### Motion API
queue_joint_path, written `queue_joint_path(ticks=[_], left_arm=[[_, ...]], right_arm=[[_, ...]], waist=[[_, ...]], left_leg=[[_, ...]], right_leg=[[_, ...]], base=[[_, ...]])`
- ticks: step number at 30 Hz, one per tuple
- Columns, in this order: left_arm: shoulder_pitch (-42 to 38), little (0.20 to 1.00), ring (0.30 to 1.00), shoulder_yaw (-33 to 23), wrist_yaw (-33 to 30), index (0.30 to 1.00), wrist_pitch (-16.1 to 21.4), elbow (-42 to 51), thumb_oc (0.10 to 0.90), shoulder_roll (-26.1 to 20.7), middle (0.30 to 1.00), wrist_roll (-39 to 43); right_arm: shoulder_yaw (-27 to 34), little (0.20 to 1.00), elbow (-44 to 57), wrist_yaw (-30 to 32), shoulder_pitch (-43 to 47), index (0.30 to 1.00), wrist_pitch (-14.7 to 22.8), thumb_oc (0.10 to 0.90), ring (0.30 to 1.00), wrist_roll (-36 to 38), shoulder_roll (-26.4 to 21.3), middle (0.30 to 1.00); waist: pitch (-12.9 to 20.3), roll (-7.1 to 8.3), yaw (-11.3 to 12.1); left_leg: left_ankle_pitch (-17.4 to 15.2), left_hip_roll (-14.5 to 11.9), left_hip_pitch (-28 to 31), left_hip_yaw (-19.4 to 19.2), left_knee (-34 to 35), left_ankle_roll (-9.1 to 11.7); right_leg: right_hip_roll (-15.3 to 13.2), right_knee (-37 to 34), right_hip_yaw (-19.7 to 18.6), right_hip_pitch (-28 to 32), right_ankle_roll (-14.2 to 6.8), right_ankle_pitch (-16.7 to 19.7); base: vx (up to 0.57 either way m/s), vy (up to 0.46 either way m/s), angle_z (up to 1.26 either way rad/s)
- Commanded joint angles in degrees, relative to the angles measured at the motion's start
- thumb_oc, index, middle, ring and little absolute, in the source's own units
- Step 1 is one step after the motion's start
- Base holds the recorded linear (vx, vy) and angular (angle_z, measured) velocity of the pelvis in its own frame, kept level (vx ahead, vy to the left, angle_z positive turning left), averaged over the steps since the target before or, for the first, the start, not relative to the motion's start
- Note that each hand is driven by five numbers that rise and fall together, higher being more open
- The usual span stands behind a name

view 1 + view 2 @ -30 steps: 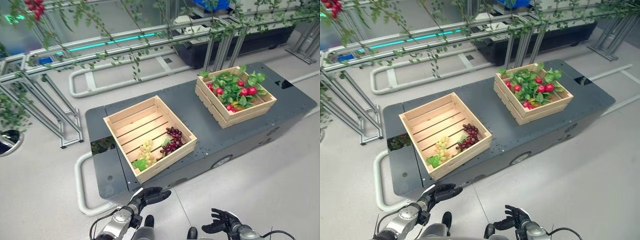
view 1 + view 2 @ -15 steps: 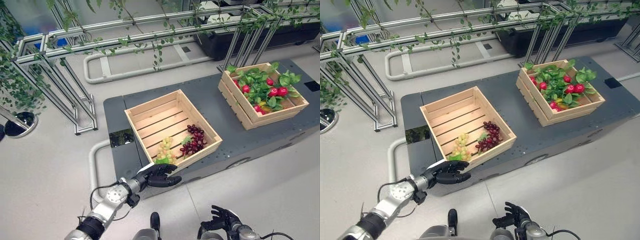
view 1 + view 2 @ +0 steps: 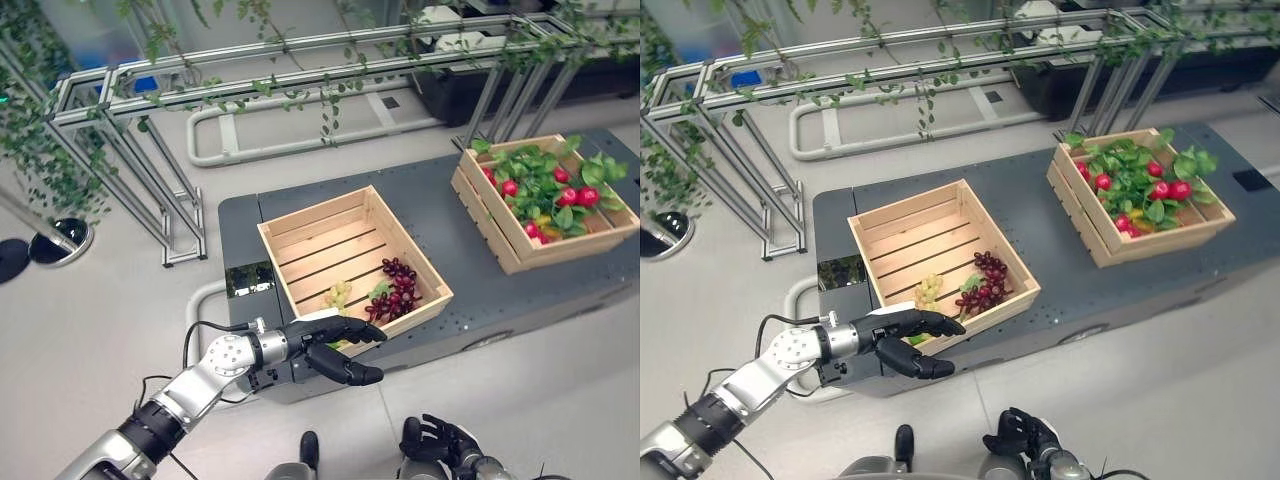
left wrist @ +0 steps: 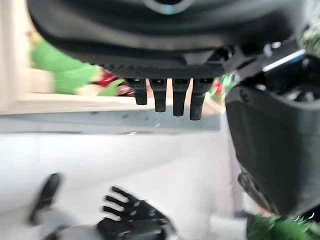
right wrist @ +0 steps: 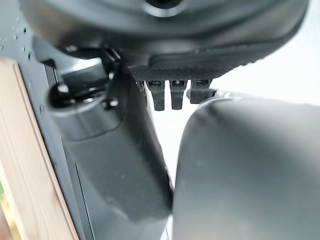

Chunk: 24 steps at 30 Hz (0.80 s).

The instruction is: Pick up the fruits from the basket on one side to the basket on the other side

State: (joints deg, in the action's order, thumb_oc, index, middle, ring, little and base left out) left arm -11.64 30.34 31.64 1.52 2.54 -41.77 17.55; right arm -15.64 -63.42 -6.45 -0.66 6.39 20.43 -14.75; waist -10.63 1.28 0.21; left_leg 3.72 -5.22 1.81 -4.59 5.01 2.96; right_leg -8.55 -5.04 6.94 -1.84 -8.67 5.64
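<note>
Step in hand: approach for the first pick. The left robot hand (image 3: 335, 350) hovers at the near rim of the near basket (image 3: 300, 222), a wooden crate on the dark tabletop (image 3: 440, 215). Its fingers are extended and spread, with the thumb set apart below them, and it holds nothing. No fruit is grasped yet.

Position of the task's things:
- The green grapes (image 3: 338, 293) lie on the slatted floor of the near basket, in its near half, just beyond the fingertips of the left robot hand.
- The purple grapes (image 3: 397, 297) lie beside the green grapes, toward the robot's right, against the near wall of the same basket.
- The far basket (image 3: 505, 245) stands well apart on the robot's right side of the tabletop. It holds red fruits (image 3: 587, 196) among green leaves.

Which basket is the source cannot be settled from the scene alone; the reach toward the near basket suggests the grapes are to be taken first.

Next move, as a judgement: the left robot hand must clear the near rim, descend inside the basket over the green grapes, and close round the bunch. The rim stands between palm and fruit, so a raised entry is called for.

The right robot hand (image 3: 440, 440) is low at the near edge of the scene, idle, with fingers spread and nothing held.
</note>
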Motion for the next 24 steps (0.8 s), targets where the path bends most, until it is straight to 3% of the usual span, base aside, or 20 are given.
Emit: queue_joint_path(ticks=[1,6,8,14,16,17,22,24], left_arm=[[-5.93,0.9,0.9,-3.0,2.11,0.9,3.21,10.23,0.8,1.74,0.9,10.75],[-5.91,0.9,0.9,-4.0,-4.76,0.9,7.68,11.22,0.8,1.24,0.9,8.42],[-4.72,0.9,0.9,-7.13,-11.65,0.9,11.42,11.19,0.8,1.14,0.9,3.83],[-3.06,0.9,0.9,-13.4,-22.23,0.9,16.68,8.79,0.8,1.87,0.9,-1.97],[-2.94,0.9,0.9,-15.5,-26.51,0.9,19.2,6.5,0.8,2.64,0.9,-6.79],[-3.43,0.9,0.9,-16.26,-31.68,0.9,20.98,4.93,0.8,2.41,0.9,-12.3],[-7.37,0.9,0.9,-15.35,-44.22,0.9,21.73,0.17,0.8,0.51,0.9,-23.75],[-9.13,0.9,0.9,-13.91,-46.77,0.9,19.1,-1.65,0.8,-0.61,0.9,-27.19]], right_arm=[[-0.26,0.9,1.62,-0.17,-1.45,0.9,0.9,0.8,0.9,0.59,-2.5,0.9],[-0.36,0.9,0.62,-0.69,-0.84,0.9,1.29,0.8,0.9,1.91,-3.16,0.9],[-0.2,0.9,1.68,-0.54,-1.92,0.9,1.53,0.8,0.9,1.12,-2.98,0.9],[-0.54,0.9,3.5,0.66,-3.24,0.9,2.08,0.8,0.9,0.98,-2.65,0.9],[-0.53,0.9,3.45,0.44,-3.85,0.9,3.18,0.8,0.9,0.63,-2.41,0.9],[-0.92,0.9,4.55,1.0,-3.94,0.9,3.63,0.8,0.9,0.97,-2.4,0.9],[-2.25,0.9,5.05,1.27,-2.81,0.9,4.72,0.8,0.9,1.65,-2.89,0.9],[-2.71,0.9,5.68,0.97,-2.59,0.9,5.87,0.8,0.9,2.08,-3.38,0.9]], waist=[[2.02,1.05,-0.6],[1.96,0.6,-0.03],[2.0,0.36,-0.02],[0.96,0.37,0.4],[0.42,0.24,0.43],[-0.31,0.34,0.24],[-2.45,0.23,-0.54],[-3.11,0.22,-1.09]], left_leg=[[-2.96,-0.76,-3.13,-2.11,-3.73,-2.57],[-0.62,-2.4,-3.08,-0.95,-0.25,-1.04],[-0.66,-2.41,-3.22,-0.06,-0.01,-0.68],[-0.75,-2.13,-3.78,1.04,-0.53,-0.4],[-0.7,-1.97,-3.82,1.63,-0.03,-0.38],[-0.82,-1.7,-4.13,1.72,-0.11,-0.34],[-0.97,-1.37,-5.1,1.44,-0.61,-0.34],[-1.05,-1.2,-5.24,1.08,-0.59,-0.39]], right_leg=[[-0.5,1.73,-0.91,-2.75,-0.42,2.63],[0.55,0.92,1.15,-1.82,0.64,1.17],[0.73,1.38,1.97,-1.66,1.03,0.16],[0.6,2.99,1.78,-2.43,1.51,-0.88],[0.76,3.45,1.7,-2.46,1.68,-1.47],[0.69,3.53,1.51,-2.9,1.65,-1.45],[0.62,4.01,0.59,-4.24,1.71,-1.54],[0.66,3.77,0.11,-4.47,1.69,-1.53]], base=[[0.07,-0.156,0.18],[0.05,-0.073,0.07],[0.07,0.012,0.05],[0.01,0.011,0.02],[0.01,0.038,0.04],[-0.01,0.038,0.03],[-0.03,0.045,-0.03],[0.0,0.054,-0.01]])
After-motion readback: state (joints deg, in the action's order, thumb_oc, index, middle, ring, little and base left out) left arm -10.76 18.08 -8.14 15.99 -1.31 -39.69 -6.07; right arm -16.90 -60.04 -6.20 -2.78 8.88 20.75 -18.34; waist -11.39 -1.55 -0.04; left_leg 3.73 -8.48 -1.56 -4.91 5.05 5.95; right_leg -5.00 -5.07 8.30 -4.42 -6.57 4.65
